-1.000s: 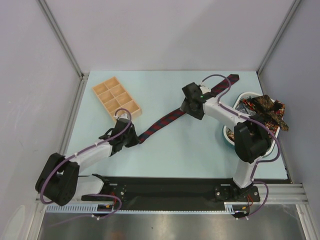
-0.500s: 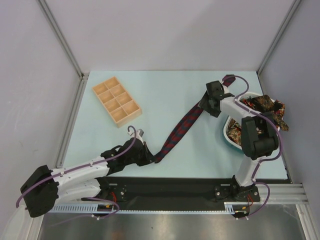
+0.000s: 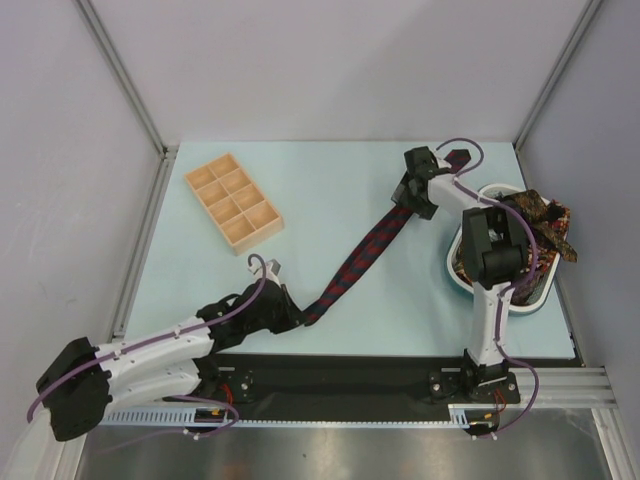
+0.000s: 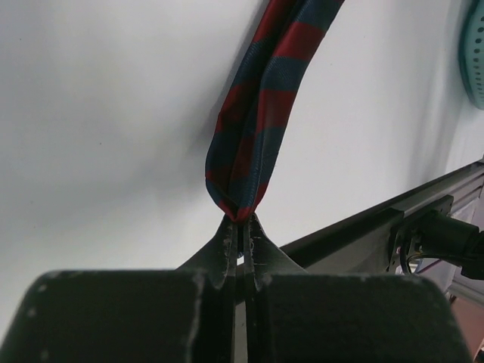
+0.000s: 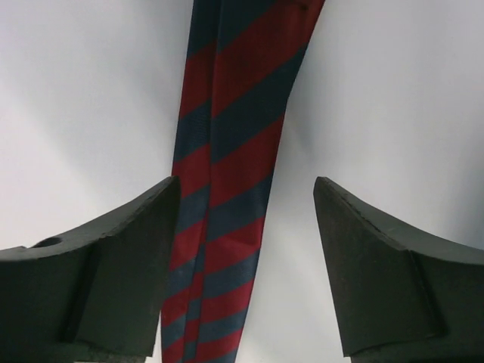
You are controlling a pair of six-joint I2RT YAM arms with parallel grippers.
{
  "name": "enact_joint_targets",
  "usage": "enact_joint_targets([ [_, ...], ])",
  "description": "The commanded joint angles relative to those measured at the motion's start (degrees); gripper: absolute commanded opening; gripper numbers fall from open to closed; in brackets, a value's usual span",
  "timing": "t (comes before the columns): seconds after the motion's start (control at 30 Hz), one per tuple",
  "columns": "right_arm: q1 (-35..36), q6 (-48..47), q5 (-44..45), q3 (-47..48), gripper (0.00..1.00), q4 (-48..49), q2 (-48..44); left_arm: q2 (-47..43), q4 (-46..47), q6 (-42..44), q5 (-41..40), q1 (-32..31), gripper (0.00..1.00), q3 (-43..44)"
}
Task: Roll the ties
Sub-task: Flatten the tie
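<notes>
A navy tie with red diagonal stripes (image 3: 365, 252) lies stretched across the table from near front left to far right. My left gripper (image 3: 297, 318) is shut on its near end, seen pinched between the fingertips in the left wrist view (image 4: 243, 215). My right gripper (image 3: 408, 197) is open over the far part of the tie (image 5: 227, 174), its fingers (image 5: 128, 257) either side of the fabric. Several other patterned ties (image 3: 530, 220) are heaped in a white basket (image 3: 455, 262) at the right.
A wooden compartment tray (image 3: 232, 200) sits at the far left of the table. The black rail (image 3: 340, 375) runs along the near edge, close to my left gripper. The enclosure walls stand on both sides.
The left gripper has pulled the tie's end toward the near edge and the tie now lies straighter. The right gripper has moved along the tie to the far right.
</notes>
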Motion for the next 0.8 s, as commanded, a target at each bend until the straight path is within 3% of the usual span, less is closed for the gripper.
enact_joint_targets([
  [0.0, 0.1, -1.2, 3.3, 6.8, 0.75, -3.4, 3.6, -1.8, -0.9, 0.1, -1.5, 0.5, 0.0, -0.4],
  [0.4, 0.2, -1.9, 6.9, 17.5, 0.61, -8.5, 12.7, -4.7, 0.1, 1.9, 3.0, 6.5, 0.0, -2.6],
  [0.53, -0.2, -3.4, 7.5, 22.3, 0.29, -11.5, 15.8, -4.7, -0.7, 3.1, 4.8, 7.7, 0.0, -2.1],
  [0.77, -2.0, -5.6, 7.9, 28.2, 0.28, -14.9, 19.2, 1.2, 6.6, 2.6, 8.5, 7.6, 0.0, -2.7],
])
